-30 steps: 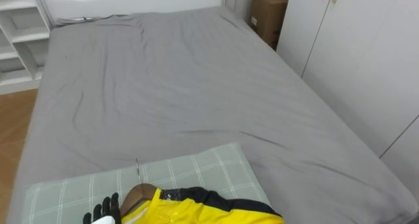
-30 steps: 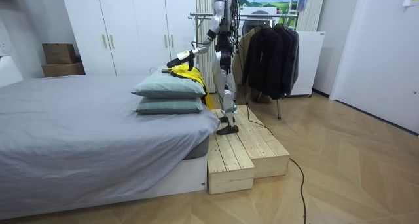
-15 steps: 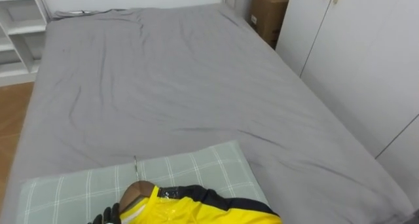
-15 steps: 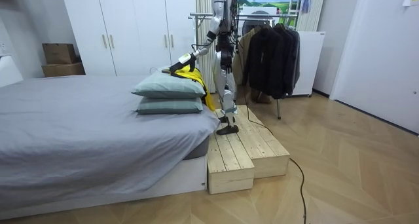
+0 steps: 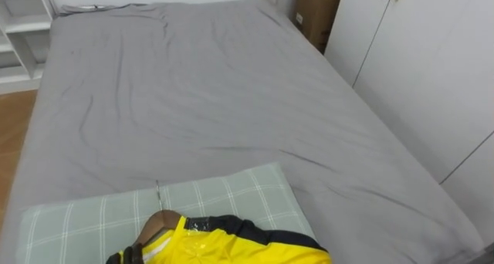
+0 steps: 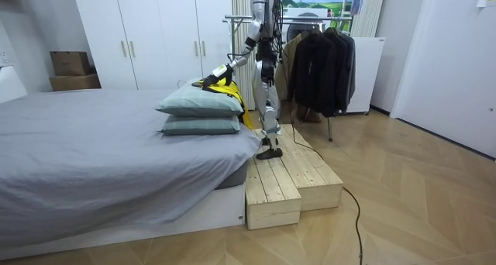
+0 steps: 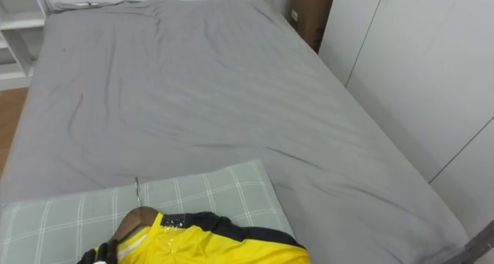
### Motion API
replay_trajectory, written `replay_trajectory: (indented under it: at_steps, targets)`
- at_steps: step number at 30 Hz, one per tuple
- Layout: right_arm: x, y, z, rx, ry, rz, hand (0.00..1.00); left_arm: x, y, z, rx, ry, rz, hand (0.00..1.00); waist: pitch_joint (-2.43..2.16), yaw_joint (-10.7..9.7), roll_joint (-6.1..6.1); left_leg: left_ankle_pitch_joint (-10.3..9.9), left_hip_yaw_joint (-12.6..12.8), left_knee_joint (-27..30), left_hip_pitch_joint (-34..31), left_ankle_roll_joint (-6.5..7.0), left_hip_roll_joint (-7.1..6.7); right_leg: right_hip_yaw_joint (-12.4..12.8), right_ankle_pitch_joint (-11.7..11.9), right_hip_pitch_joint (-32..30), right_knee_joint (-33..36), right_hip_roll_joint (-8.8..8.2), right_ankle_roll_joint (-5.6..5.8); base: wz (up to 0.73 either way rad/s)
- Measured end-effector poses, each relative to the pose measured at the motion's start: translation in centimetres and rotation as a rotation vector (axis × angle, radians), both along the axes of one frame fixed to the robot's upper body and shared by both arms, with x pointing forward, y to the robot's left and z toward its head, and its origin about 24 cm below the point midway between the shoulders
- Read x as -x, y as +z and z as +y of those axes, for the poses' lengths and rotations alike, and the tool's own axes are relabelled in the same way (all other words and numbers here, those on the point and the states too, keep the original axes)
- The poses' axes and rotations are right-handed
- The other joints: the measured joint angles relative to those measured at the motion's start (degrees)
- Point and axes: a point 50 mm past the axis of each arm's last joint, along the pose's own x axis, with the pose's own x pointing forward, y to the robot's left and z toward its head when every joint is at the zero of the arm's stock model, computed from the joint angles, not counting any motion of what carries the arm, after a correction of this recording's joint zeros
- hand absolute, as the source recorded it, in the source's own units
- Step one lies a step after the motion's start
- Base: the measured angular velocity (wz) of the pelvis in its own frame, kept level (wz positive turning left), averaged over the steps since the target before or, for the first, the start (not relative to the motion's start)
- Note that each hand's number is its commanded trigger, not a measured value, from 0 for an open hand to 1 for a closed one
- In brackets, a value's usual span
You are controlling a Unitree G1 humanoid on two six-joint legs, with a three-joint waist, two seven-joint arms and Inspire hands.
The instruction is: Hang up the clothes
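Hanger (image 5: 158, 222) first: brown wood, its thin metal hook pointing away from the left robot hand (image 5: 118, 258) up the pillow, its body tucked into the neck of the yellow garment (image 5: 231, 248). That garment, yellow with black trim, lay on the green checked pillow (image 5: 77, 225), spreading off to the right of the robot hand. And the robot hand itself was right there at the hanger's near shoulder, black fingers just peeking in at the bottom edge of the eye views, up against the yellow collar. Spread, pressed together or pinching the wood? I could not tell. Beyond the robot hand stretched the bed (image 5: 193, 86), its grey sheet lightly creased. Far ahead and to the right of the robot hand stood a cardboard box (image 5: 316, 13) beside white wardrobe doors (image 5: 417, 63); far ahead to its left, white shelves (image 5: 19, 32). In the room view the robot stood upright on a wooden platform (image 6: 294, 172) at the end of the bed, one arm stretched out and down over two stacked pillows, the robot hand reaching the yellow heap on top. Behind the robot, well apart from the robot hand, a clothes rack (image 6: 237, 18) carried dark jackets (image 6: 322, 60)
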Motion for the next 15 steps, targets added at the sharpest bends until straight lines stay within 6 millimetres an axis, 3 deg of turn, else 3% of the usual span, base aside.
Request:
replay_trajectory:
  at_steps: [15]
  targets:
    - [-0.87, 0.03, -0.02, 0.003, -0.052, -0.037, 0.0, -0.24, -0.01, 0.63, 0.075, 0.123, -0.018, 0.0, -0.19, 0.2, 0.35, 0.0, 0.4, 0.0, 0.0, 0.0, 0.04, 0.5, 0.0, -0.6, -0.1, 0.09, 0.0, -0.01]
